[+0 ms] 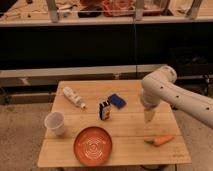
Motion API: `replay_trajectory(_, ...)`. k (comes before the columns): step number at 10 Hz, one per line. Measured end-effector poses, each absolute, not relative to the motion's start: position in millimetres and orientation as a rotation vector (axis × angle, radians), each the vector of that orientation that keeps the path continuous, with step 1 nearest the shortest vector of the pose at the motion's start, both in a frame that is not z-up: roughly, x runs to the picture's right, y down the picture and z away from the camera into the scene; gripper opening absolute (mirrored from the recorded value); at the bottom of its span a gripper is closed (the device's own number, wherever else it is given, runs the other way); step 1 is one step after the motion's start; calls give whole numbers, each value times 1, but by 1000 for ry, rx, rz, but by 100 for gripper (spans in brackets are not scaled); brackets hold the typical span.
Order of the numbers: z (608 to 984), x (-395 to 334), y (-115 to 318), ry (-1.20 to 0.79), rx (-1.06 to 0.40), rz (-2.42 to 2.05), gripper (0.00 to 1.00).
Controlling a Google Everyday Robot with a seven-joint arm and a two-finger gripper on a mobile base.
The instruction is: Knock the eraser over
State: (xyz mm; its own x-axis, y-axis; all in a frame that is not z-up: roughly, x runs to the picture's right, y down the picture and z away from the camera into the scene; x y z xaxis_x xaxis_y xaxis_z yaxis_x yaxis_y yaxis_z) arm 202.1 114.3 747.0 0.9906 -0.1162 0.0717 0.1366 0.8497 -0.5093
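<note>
One arm (182, 100) is seen, coming in from the right edge. It is clad in smooth off-white shells and built of thick, rounded tubular links. A bulbous, dome-capped joint (162, 77) is formed at its top. Small dark dots (199, 107) are spaced in a row along the long link; whether they are screws or holes cannot be told. The tool (149, 116) is found at the arm's lower end, above the right half of the counter (125, 150). It is short, tapered downward and tinted cream-yellow, slightly darker than the shells.
</note>
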Motion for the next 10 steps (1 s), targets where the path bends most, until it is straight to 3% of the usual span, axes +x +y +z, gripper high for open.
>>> replay_trajectory(10,770,159,121,-95,-541,-208,80)
